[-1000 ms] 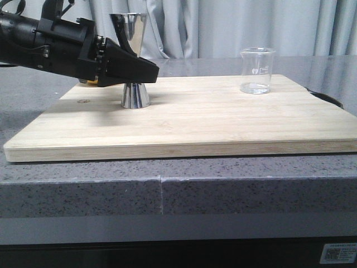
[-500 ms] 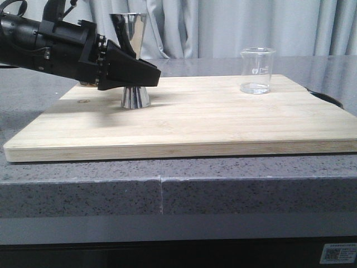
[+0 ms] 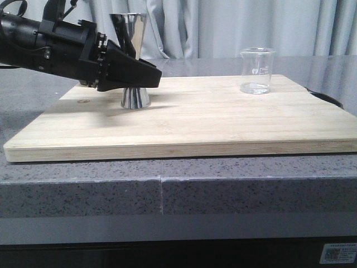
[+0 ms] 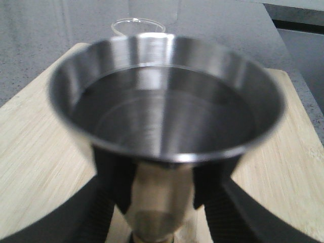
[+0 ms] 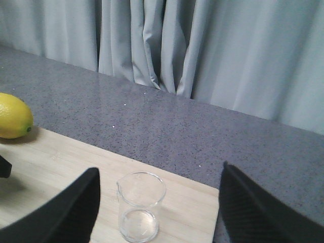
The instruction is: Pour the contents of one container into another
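The steel jigger stands upright on the left of the wooden board. My left gripper reaches in from the left and is opening around its narrow waist. In the left wrist view the jigger fills the frame, liquid in its upper cup, with the gripper's fingers open on both sides below it. The clear glass beaker stands at the board's far right and looks nearly empty. In the right wrist view the beaker sits apart, between the fingers of my open right gripper. The right arm is out of the front view.
A yellow lemon lies on the board's far side, behind the left arm in the front view. The beaker's rim shows past the jigger. Grey curtains hang behind the speckled counter.
My left gripper has opened a little around the jigger's waist. The jigger and the beaker have stayed where they were.
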`<state>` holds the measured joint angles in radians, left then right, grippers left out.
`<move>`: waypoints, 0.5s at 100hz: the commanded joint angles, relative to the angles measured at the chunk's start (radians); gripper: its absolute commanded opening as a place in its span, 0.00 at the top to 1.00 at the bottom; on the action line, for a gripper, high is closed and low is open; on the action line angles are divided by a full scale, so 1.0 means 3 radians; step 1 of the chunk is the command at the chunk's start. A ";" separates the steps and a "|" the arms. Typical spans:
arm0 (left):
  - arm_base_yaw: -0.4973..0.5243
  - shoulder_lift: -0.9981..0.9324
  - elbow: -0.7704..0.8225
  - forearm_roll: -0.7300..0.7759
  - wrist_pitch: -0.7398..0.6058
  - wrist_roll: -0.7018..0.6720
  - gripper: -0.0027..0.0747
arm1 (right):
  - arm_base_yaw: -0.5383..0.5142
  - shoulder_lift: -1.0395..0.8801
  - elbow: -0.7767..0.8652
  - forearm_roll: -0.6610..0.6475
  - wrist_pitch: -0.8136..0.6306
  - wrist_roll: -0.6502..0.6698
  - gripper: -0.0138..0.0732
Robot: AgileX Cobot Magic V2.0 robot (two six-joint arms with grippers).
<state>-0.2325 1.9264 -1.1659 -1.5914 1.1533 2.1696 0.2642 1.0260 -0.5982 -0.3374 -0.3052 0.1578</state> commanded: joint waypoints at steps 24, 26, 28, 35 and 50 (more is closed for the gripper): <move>0.0010 -0.0159 -0.0072 -0.0174 0.0245 -0.0054 0.48 | -0.0009 -0.0077 -0.0094 0.0001 -0.0274 0.0004 0.33; 0.0010 -0.0159 -0.0072 -0.0174 0.0245 -0.0058 0.48 | -0.0009 -0.0077 -0.0094 0.0001 -0.0274 0.0004 0.33; 0.0010 -0.0159 -0.0072 -0.0174 0.0245 -0.0068 0.48 | -0.0009 -0.0077 -0.0094 0.0001 -0.0274 0.0004 0.33; 0.0010 -0.0159 -0.0072 -0.0167 0.0245 -0.0070 0.48 | -0.0009 -0.0077 -0.0094 0.0001 -0.0274 0.0004 0.33; 0.0010 -0.0159 -0.0072 -0.0154 0.0259 -0.0075 0.48 | -0.0009 -0.0077 -0.0094 0.0001 -0.0274 0.0004 0.33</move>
<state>-0.2325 1.9264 -1.1659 -1.5847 1.1592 2.1585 0.2642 1.0260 -0.5982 -0.3374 -0.3068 0.1578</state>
